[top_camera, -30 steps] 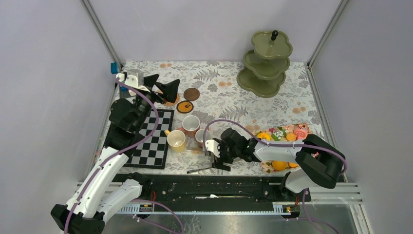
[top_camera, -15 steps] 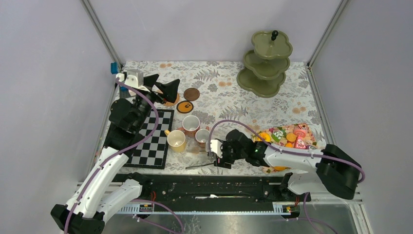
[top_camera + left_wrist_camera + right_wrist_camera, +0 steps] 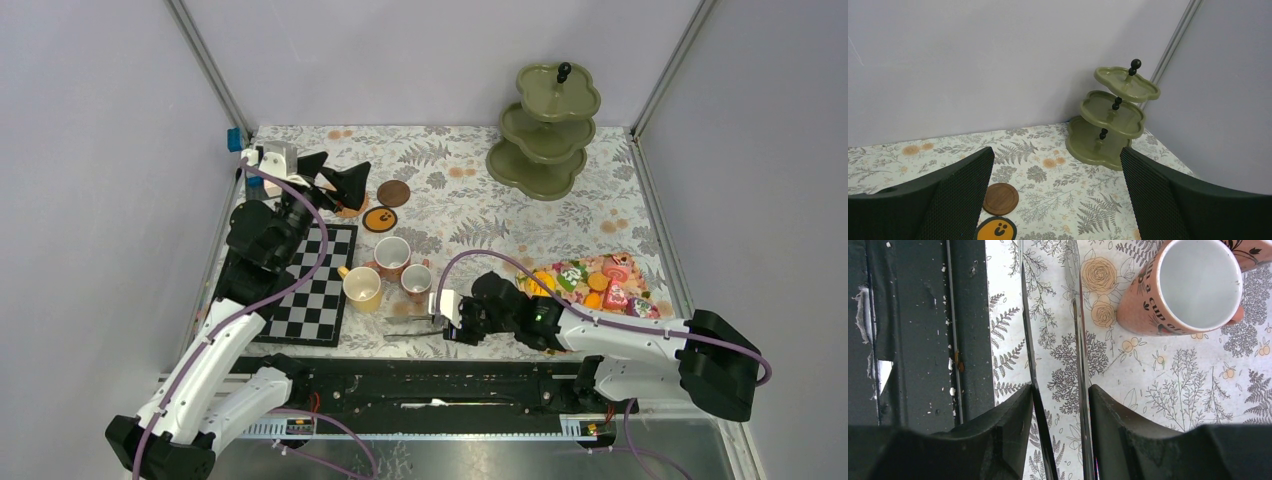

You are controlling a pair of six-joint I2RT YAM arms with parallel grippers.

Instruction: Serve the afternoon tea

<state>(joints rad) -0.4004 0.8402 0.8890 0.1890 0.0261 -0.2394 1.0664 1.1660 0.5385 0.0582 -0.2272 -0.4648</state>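
Note:
A yellow mug [image 3: 362,287] and two pinkish mugs [image 3: 392,255] [image 3: 415,282] stand together left of centre. One pinkish mug [image 3: 1188,287] fills the top right of the right wrist view. My right gripper [image 3: 446,320] [image 3: 1060,400] lies low near the front edge. Its fingers press on the two thin arms of metal tongs [image 3: 410,326] [image 3: 1078,340]. A brown coaster [image 3: 393,193] [image 3: 1000,198] and an orange smiley coaster [image 3: 380,218] [image 3: 997,230] lie at the back left. My left gripper [image 3: 330,180] [image 3: 1055,195] hovers open above them, holding nothing. The olive three-tier stand [image 3: 543,130] [image 3: 1113,117] is at the back right, bare.
Fruit and small colourful packets are piled on the right, partly behind my right arm. A chessboard [image 3: 315,290] lies left of the mugs. The black front rail [image 3: 913,330] runs right beside the tongs. Enclosure walls close in on three sides.
My right arm has risen a little and shifted right along the front edge, and its jaws have narrowed onto the tongs. The left arm has barely moved.

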